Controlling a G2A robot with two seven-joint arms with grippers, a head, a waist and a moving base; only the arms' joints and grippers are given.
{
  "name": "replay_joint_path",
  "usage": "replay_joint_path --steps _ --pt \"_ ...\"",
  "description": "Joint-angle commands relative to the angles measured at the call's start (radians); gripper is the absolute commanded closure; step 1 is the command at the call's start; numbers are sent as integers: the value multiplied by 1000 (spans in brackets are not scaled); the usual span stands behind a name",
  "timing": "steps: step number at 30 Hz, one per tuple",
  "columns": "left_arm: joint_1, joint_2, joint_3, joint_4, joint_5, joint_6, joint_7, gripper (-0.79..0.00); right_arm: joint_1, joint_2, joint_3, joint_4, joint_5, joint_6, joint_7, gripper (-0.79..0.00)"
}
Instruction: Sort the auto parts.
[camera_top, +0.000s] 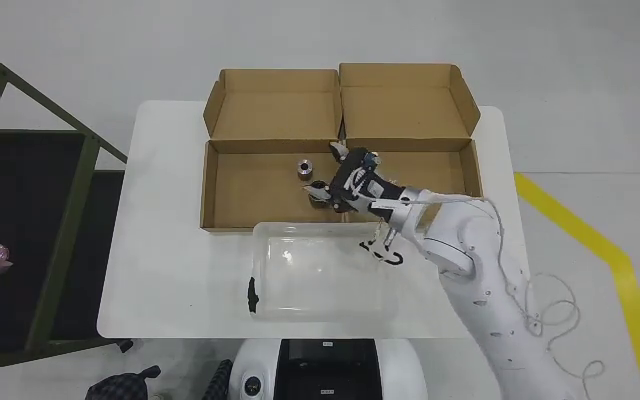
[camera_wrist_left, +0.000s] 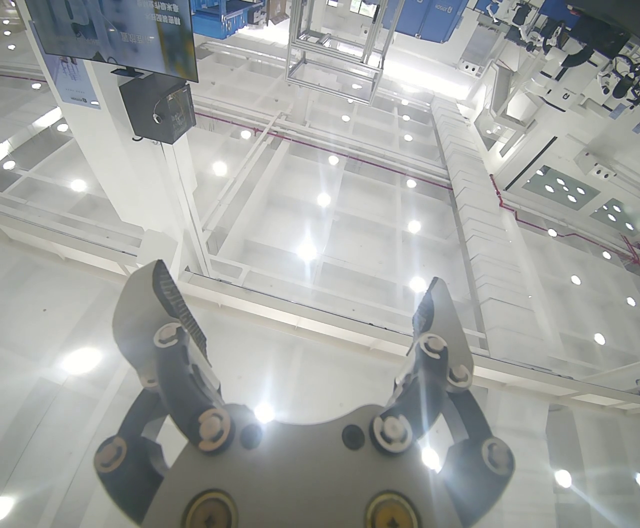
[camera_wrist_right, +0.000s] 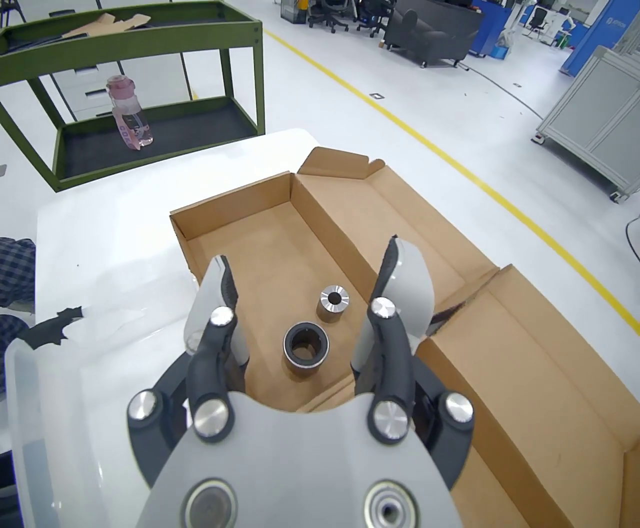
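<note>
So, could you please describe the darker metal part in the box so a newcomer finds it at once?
On the white table, look into the open cardboard box on the green cart's side, where two short metal cylinders stand. The dark part is nearer the right claw: wide, black-rimmed, with a large bore, unlike the slimmer shiny silver part.

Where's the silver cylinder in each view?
Top view: silver cylinder in the cardboard box, near its far wall.
Right wrist view: cylinder beyond the dark ring, framed by the right end effector's open fingers.
Left wrist view: aimed at the ceiling.
Shared landmark: the box.
</note>
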Motion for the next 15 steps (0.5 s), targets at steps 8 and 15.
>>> replay_joint_path --steps 8,15 --pt "0 0 0 0 0 0 0 -785 -197 36 204 -46 -5 -51 -178 -686" --pt "0 0 0 0 0 0 0 -785 -335 56 340 -50 -37 -69 -327 -785"
